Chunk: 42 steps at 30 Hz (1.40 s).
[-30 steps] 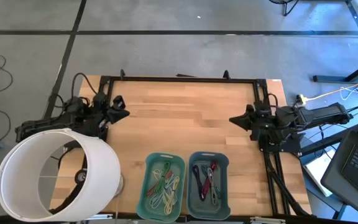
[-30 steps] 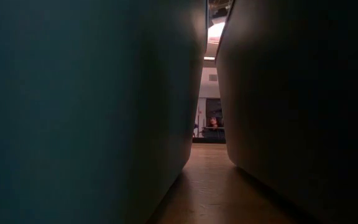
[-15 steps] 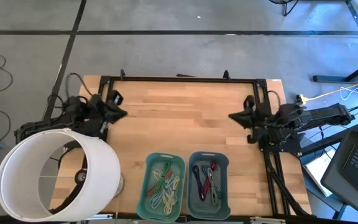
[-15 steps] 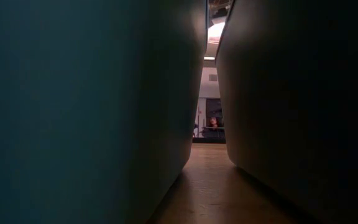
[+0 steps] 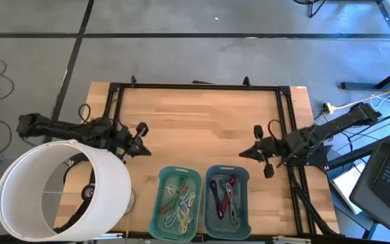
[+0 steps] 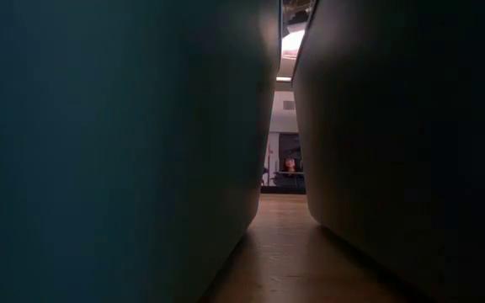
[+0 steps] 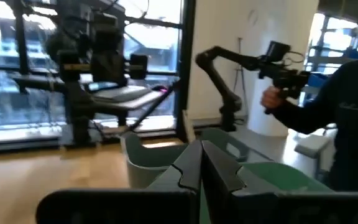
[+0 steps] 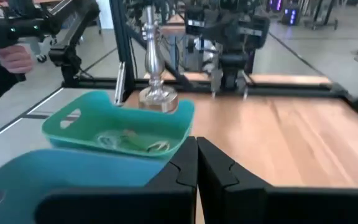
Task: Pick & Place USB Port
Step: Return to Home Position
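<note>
**Both end effectors empty and clenched; cables lie in the bins**

The left end effector (image 7: 199, 155) has its two fingers pressed together with nothing between them. From above it hangs over the left part of the wooden surface (image 5: 202, 115), just beyond the far-left corner of the green bin (image 5: 181, 169).

The right end effector (image 8: 196, 152) is likewise clenched and empty. It sits near the right edge of the surface, just beyond the far-right corner of the blue bin (image 5: 227, 167).

The two bins stand side by side at the near edge, green on the left and blue on the right, with a narrow gap between them. A light cable bundle (image 5: 177, 203) of yellow, green and red strands lies in the green bin. A darker cable bundle (image 5: 225, 198), with pink and black strands, lies in the blue bin. Both bundles lie apart from either end effector, nearer the front edge.

A white lampshade (image 5: 110, 179) stands at the near-left corner.
</note>
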Each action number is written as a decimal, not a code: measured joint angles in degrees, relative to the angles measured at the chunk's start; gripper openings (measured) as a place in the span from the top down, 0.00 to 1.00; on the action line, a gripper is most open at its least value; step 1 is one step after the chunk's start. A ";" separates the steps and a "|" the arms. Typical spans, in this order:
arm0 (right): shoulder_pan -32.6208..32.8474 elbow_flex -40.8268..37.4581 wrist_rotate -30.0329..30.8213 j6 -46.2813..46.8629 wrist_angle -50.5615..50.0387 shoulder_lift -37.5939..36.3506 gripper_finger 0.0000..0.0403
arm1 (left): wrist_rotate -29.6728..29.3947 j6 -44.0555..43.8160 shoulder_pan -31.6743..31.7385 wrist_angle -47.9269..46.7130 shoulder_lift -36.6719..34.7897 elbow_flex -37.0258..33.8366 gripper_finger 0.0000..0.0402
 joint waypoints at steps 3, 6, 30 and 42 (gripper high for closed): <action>6.58 -2.94 7.97 3.17 -0.07 -1.69 1.00 | -7.22 -0.83 -7.43 1.35 0.17 -3.24 1.00; 13.51 -7.52 18.36 7.75 1.88 -4.01 1.00 | -18.23 -2.24 -15.05 5.26 0.10 -7.83 1.00; 27.76 -26.33 33.50 3.20 25.56 -6.50 1.00 | -28.76 -5.41 -24.55 -11.64 -0.66 -11.15 1.00; 27.59 -30.40 34.30 5.87 19.34 -6.39 0.94 | -34.49 -5.48 -24.03 -19.28 -0.65 -11.15 0.99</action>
